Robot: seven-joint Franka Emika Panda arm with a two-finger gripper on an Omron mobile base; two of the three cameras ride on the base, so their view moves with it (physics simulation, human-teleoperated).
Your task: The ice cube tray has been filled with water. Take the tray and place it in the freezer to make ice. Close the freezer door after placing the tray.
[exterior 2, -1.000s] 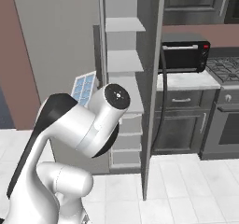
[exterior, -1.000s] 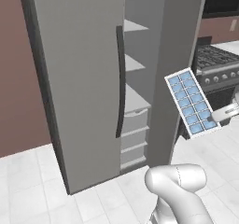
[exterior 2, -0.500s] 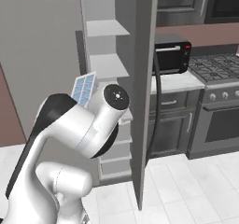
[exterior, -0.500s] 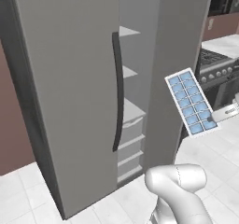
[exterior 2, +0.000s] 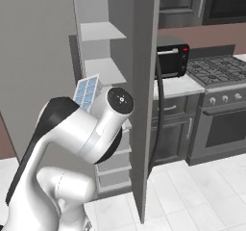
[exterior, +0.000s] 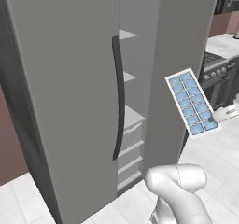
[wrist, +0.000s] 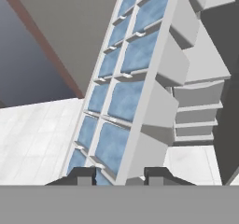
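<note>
The gripper (wrist: 120,175) pinches the ice cube tray (wrist: 132,85) by one short end, a dark fingertip (wrist: 82,175) on each side of the white rim, and the tray runs away from the hand up the hand view with its pale-blue water (wrist: 123,99) glossy in every cell. In the left base view the ice cube tray (exterior: 192,102) hangs in the air, tilted, in front of the right grey door and just right of the open gap of the freezer (exterior: 154,78). The door (exterior: 65,87) with the dark curved handle (exterior: 118,97) stands shut at the left, and white shelves (exterior: 129,120) show in the gap. In the right base view a corner of the tray (exterior 2: 87,91) peeks above the arm's white elbow, before the shelves. Farther right stand a black toaster oven (exterior 2: 172,59) on the counter (exterior 2: 176,86) and a stove (exterior 2: 222,71).
</note>
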